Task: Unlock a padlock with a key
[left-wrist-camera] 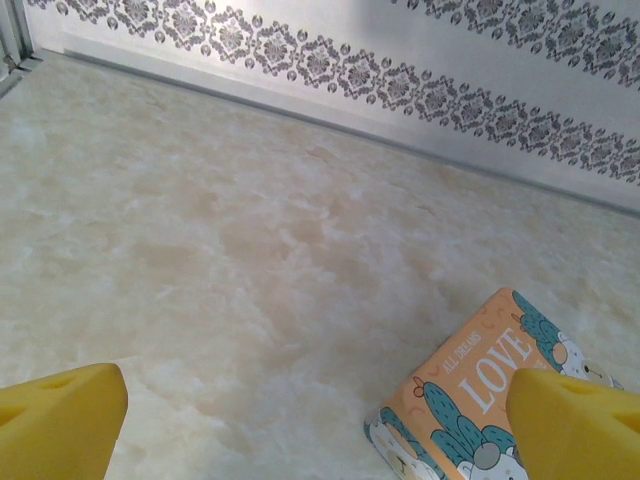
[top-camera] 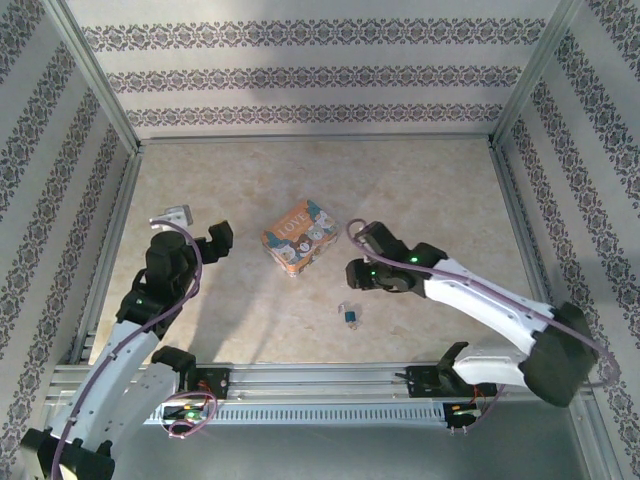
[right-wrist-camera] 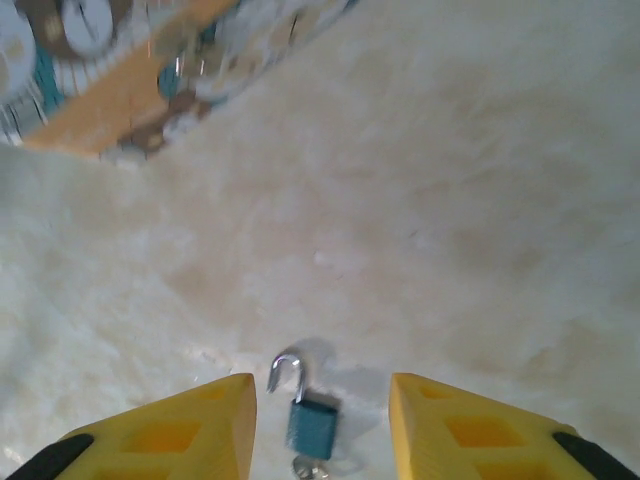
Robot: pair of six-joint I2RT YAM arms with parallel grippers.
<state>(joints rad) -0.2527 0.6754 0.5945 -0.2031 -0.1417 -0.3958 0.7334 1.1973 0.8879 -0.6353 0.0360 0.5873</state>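
The padlock (right-wrist-camera: 311, 427) lies flat on the marble-look table, a small dark-blue body with its silvery shackle (right-wrist-camera: 288, 368) swung open, one end free. A grey metal piece, the key (right-wrist-camera: 309, 467), shows at the body's lower end, cut by the frame edge. From above the padlock (top-camera: 351, 315) is a speck in front of the box. My right gripper (right-wrist-camera: 321, 385) is open, its yellow fingers (right-wrist-camera: 190, 430) either side of the lock and apart from it; from above the right gripper (top-camera: 357, 272) hangs just behind the lock. My left gripper (left-wrist-camera: 318, 390) is open over bare table; from above the left gripper (top-camera: 215, 240) is left of the box.
The orange-sided "LOVE" bear-print box (top-camera: 299, 236) stands mid-table, behind the lock; the box (left-wrist-camera: 480, 390) lies by the left gripper's right finger, and the box (right-wrist-camera: 110, 90) is blurred at the top left. Patterned walls and metal rails (top-camera: 300, 380) enclose the table.
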